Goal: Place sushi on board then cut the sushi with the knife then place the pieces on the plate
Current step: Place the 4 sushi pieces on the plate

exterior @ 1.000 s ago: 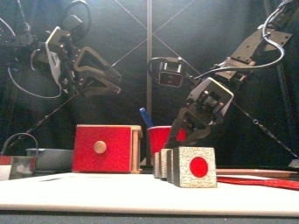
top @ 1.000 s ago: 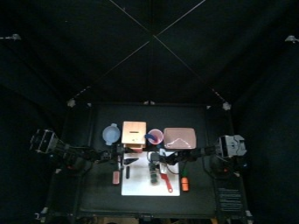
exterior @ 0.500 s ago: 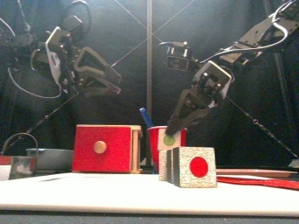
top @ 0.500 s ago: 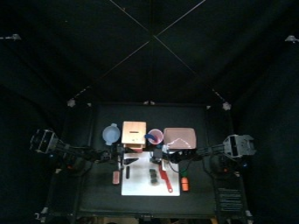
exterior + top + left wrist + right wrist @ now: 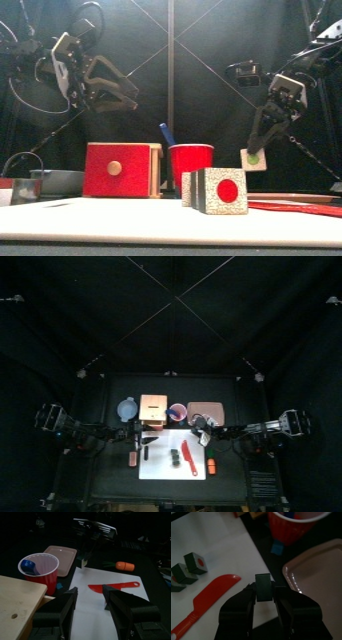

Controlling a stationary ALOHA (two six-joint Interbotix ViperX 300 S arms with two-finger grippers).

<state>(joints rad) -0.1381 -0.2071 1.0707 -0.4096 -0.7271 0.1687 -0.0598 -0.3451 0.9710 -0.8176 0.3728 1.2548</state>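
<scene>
Right gripper (image 5: 263,592): jaws clamped on one sushi piece (image 5: 254,157), lifted clear over the tabletop strip between the white board (image 5: 158,470) and the pink tray (image 5: 321,567). Other pieces (image 5: 174,459) stand on the board, with the red knife (image 5: 190,454) lying just beside them. Left gripper (image 5: 90,594): jaws wide and empty, above the board.

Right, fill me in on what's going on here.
The right gripper is shut on one sushi piece and holds it in the air, about between the white board and the pink tray. Three more pieces and the red knife lie on the board. The left gripper hovers over the board near the wooden box, jaws open and empty.
</scene>
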